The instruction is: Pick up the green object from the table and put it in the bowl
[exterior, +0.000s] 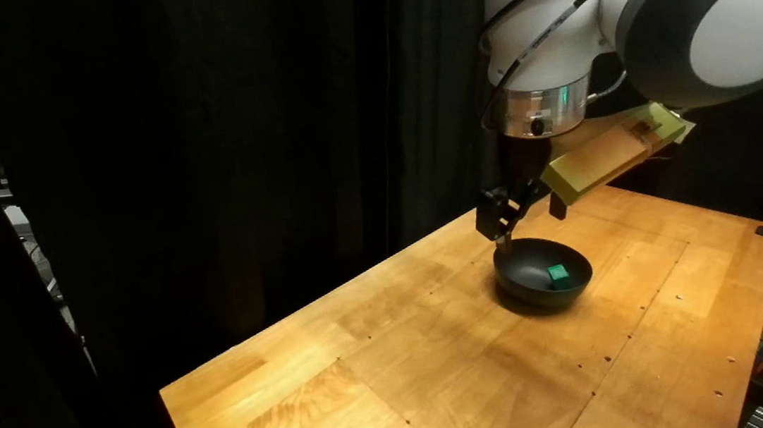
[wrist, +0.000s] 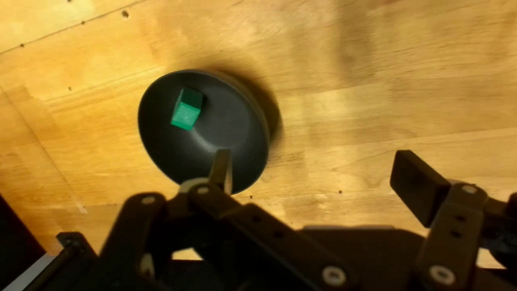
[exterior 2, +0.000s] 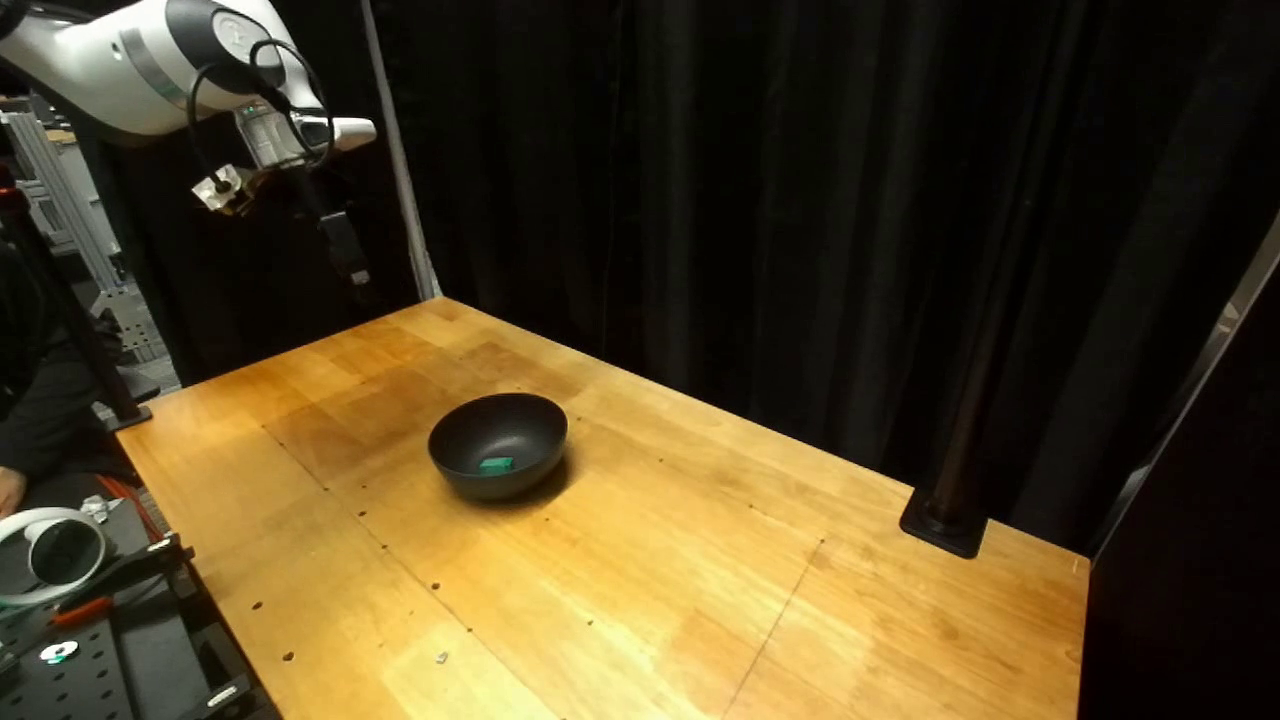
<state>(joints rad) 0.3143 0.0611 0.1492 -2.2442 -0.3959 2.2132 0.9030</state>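
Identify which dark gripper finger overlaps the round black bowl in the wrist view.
The finger on the picture's left: its tip hides part of the bowl, while the finger on the right shows against light brown wooden tabletop.

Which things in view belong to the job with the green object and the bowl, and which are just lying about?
For the job:
green object, inside the bowl
table
gripper, open

Apparently just lying about:
white ring-shaped device
orange item
pale scrap, on the table
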